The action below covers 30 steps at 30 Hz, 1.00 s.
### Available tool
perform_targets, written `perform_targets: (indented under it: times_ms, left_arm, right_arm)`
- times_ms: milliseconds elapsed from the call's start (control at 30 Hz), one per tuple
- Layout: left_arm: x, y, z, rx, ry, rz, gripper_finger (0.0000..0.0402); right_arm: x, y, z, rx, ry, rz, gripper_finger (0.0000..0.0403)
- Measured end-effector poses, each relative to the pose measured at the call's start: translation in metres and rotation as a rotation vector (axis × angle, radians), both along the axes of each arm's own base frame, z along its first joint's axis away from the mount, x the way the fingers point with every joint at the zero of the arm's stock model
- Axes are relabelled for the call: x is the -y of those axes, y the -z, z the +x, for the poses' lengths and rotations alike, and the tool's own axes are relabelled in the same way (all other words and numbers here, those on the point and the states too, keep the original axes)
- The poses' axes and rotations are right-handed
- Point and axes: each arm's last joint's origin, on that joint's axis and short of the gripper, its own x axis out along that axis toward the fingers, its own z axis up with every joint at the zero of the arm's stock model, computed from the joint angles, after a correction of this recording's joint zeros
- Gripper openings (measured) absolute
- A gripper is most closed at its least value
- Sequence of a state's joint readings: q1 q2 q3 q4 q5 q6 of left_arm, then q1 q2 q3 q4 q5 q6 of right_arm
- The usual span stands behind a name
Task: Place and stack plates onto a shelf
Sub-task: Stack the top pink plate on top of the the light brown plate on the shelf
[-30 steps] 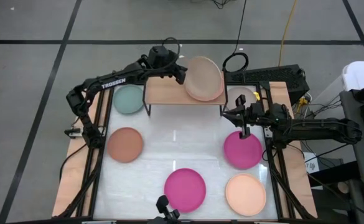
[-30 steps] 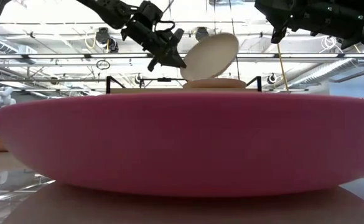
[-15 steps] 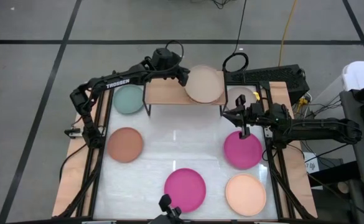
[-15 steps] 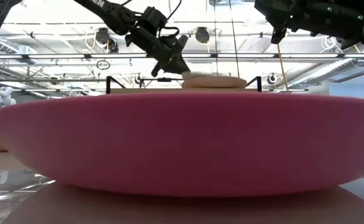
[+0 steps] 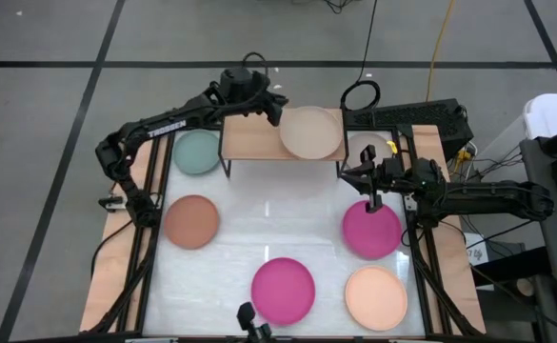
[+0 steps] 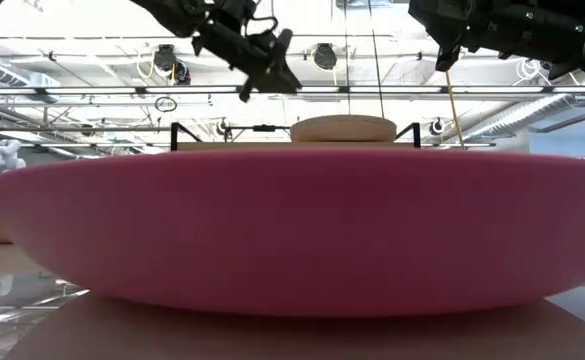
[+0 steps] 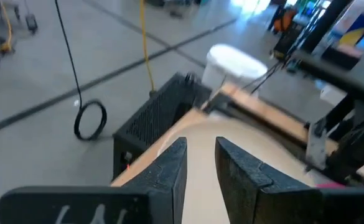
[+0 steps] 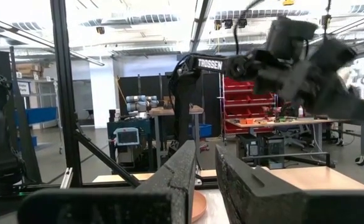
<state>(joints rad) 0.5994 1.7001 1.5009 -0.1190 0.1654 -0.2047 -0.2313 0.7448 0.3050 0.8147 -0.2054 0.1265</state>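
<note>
A beige plate [image 5: 311,131] lies flat on the right half of the light-wood shelf [image 5: 254,141], on top of another plate; in the low view the two make a low stack [image 6: 343,128]. My left gripper [image 5: 276,107] hangs above the shelf's far edge, up and to the left of the stack [image 6: 272,65], open by a narrow gap and holding nothing. My right gripper [image 5: 371,200] hovers over the far rim of a magenta plate [image 5: 371,230] on the table's right side, its fingers slightly apart and pointing roughly level.
On the white table lie a teal plate [image 5: 197,151], a terracotta plate [image 5: 192,221], a second magenta plate [image 5: 283,290] that fills the low view [image 6: 292,230], and a peach plate [image 5: 375,297]. A pale plate [image 5: 368,148] lies right of the shelf. The shelf's left half is bare.
My left gripper held the beige plate tilted by its rim over the shelf, lowered it flat onto the plate lying there and let go. It then rose. The right arm kept still.
</note>
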Motion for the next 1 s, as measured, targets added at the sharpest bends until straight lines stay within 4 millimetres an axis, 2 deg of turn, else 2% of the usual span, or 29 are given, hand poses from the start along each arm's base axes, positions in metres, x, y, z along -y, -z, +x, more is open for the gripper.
perform_targets:
  times_ms: [200,300,400,500,667,800,1000]
  left_arm:
    - [0.032,-0.057,-0.030,0.127,0.106,0.127,0.0088]
    - [0.059,-0.080,-0.047,0.133,0.157,0.240,0.0088]
    - [0.089,-0.094,-0.066,0.146,0.159,0.344,0.0088]
    - [0.111,-0.095,-0.084,0.146,0.141,0.395,0.0088]
    - [0.138,-0.094,-0.128,0.200,0.143,0.431,0.0088]
    - [0.149,-0.085,-0.155,0.272,0.128,0.407,0.0088]
    - [0.159,-0.086,-0.179,0.367,0.123,0.398,0.0088]
  right_arm:
    - [0.000,0.000,0.000,-0.004,0.000,0.001,0.0047]
    - [0.000,0.000,0.000,-0.005,0.000,0.001,0.0047]
    - [0.000,0.001,0.000,-0.006,-0.007,0.013,0.0047]
    - [0.000,0.002,0.000,-0.018,-0.009,0.020,0.0047]
    - [0.000,0.004,0.001,-0.039,-0.009,0.026,0.0047]
    - [0.000,0.004,0.001,-0.038,-0.006,0.027,0.0047]
    - [0.001,0.004,0.001,-0.036,0.022,0.034,0.0047]
